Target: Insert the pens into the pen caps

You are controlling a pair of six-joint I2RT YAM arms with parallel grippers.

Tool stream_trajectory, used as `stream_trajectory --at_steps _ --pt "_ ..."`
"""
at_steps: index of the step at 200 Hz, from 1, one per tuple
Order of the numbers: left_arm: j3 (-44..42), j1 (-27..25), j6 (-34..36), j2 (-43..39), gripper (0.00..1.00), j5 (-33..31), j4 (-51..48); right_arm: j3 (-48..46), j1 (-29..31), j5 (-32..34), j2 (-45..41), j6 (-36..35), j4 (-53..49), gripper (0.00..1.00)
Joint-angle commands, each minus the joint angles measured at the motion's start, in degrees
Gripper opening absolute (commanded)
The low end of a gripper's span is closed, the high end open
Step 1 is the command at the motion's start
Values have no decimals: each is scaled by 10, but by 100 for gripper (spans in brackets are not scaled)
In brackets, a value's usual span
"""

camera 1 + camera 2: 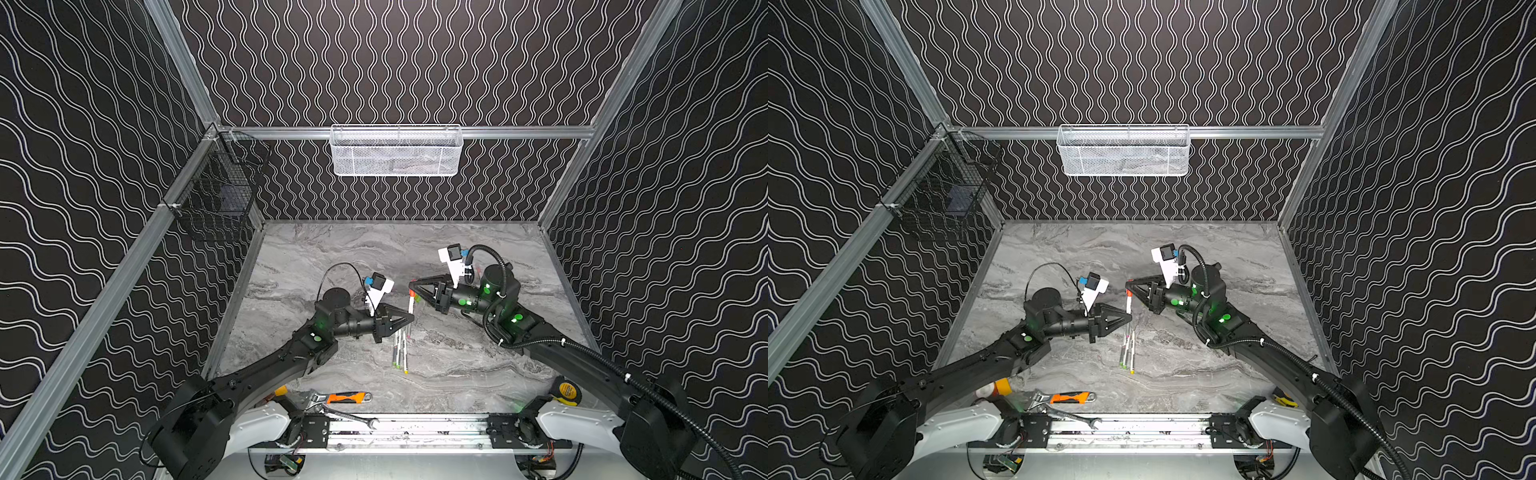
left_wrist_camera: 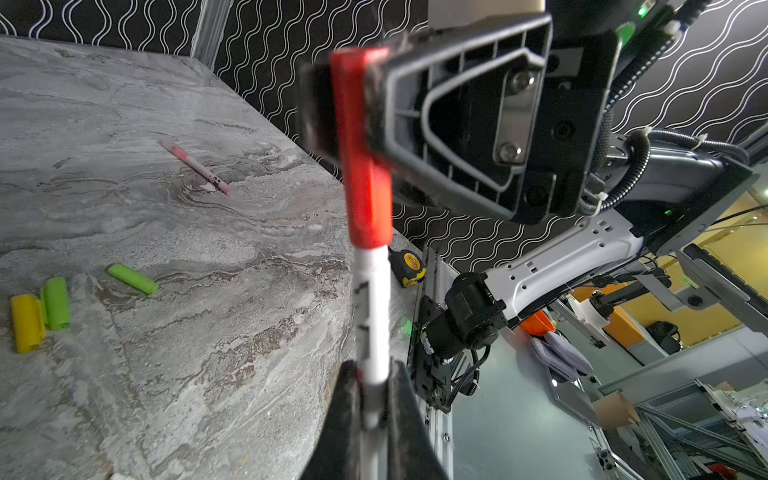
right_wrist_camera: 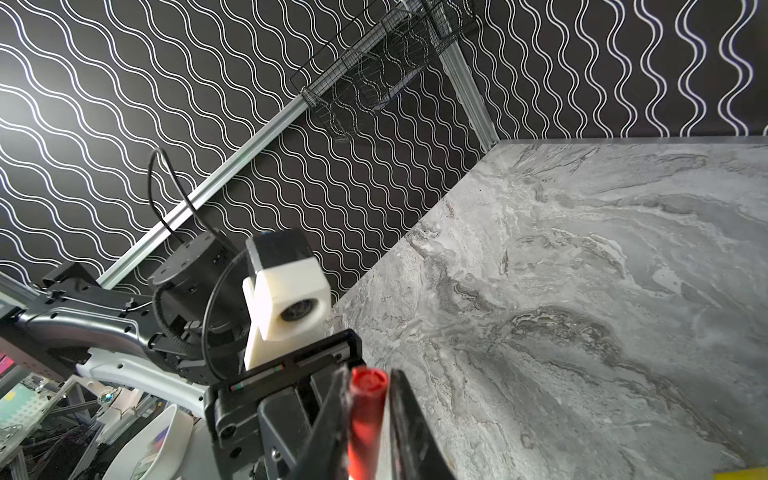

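While the left claw [image 2: 373,376] is clamped on the white pen [image 2: 374,299], the right claw [image 3: 368,378] is part open around the red cap [image 2: 365,166] sitting over its end; other pens [image 1: 400,351] lie on the worktop [image 1: 457,374] beneath.

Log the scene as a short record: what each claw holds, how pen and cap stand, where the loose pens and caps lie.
left claw: shut on slim white-barrelled pen
right claw: part open around red plastic cap
mating: cap sits over the pen's end, in the air; full seating cannot be told
loose pens: three side by side on grey marble tabletop
caps left: two lime green plastic caps, one yellow plastic cap, on the tabletop, clearest in left wrist view
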Motion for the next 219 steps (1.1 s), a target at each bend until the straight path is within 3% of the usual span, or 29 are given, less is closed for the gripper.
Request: stream_trajectory --at_steps 1,42,89,113,152,219 --pt "12 2 4 -5 0 -4 24 -11 4 17 -11 20 26 21" --pt "18 4 9 1 0 8 26 -13 6 26 -29 21 9 26" --pt "14 4 11 -5 0 13 25 23 5 16 -41 1 -35 52" --pt "16 4 20 -12 0 14 11 59 3 -7 -26 -9 -71 56" --pt "16 4 31 -25 0 18 3 83 2 -20 -7 -19 -94 55" --pt "17 4 32 -19 0 26 7 82 2 -54 -1 -21 -82 30"
